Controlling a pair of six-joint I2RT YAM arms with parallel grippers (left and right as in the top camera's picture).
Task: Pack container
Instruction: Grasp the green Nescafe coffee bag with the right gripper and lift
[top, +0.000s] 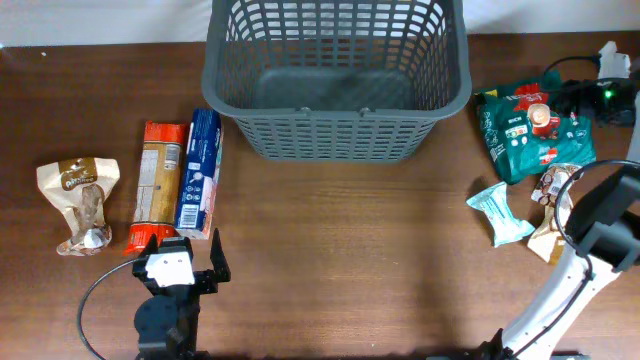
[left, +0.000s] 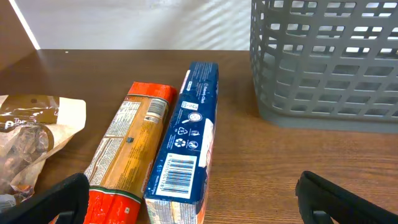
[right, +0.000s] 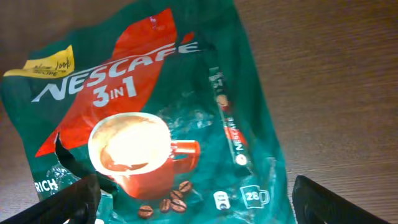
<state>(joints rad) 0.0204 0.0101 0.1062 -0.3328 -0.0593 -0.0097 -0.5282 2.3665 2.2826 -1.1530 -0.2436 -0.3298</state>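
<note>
Container (top: 335, 135), a dark grey lattice basket, stands upright at the middle of the desk's far edge. Left gripper (left: 193, 180) hangs near the front edge toward the left corner, jaws spread wide and holding nothing, just short of a blue box (left: 186, 143) and an orange-red packet (left: 127, 146) lying side by side. Right gripper (right: 196, 186), by the right edge, is likewise wide open and empty above a green Nescafé bag (right: 155, 112).

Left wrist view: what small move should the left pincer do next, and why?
Probably ease the left pincer forward and down so its open jaws straddle the blue box. The box lies just ahead of it, beside the orange packet, and the container looks empty, so nothing seems packed yet.
</note>
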